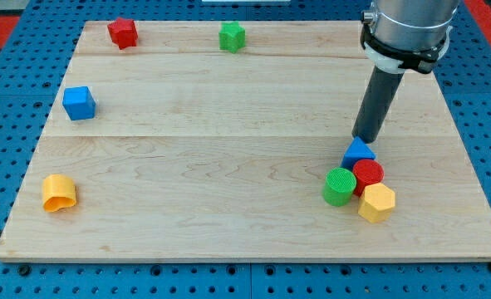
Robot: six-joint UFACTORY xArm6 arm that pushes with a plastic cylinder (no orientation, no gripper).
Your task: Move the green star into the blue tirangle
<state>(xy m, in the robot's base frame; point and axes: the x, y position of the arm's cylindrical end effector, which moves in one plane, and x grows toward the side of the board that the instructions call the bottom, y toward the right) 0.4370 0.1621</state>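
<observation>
- Furthest toward the view's left, low on the wooden board [228, 208], I see a yellow block [59, 193]; its shape I cannot make out for certain, it looks curved or hollowed.
- Above it, at the board's left edge, sits a blue cube [79, 103], well apart from everything else.
- At the view's top left is a red block [122, 32], angular, its exact shape unclear.
- Further right along the top edge is the green star [232, 36]; from here it reads as a chunky green block, and it sits well apart from the blue triangle, on the far side of the board from it.
- Low on the right there is a tight cluster: a green cylinder [339, 186] on its left, touching a red cylinder [368, 174].
- The blue triangle [358, 152] sits at the top of that cluster, touching the red cylinder.
- A yellow hexagonal block [376, 202] lies at the cluster's bottom right, against the red cylinder.
- My tip [365, 138] rests right at the blue triangle's upper edge, apparently touching it, far from the green star.
- There is no claw on this arm, only the dark rod, so it holds nothing.
</observation>
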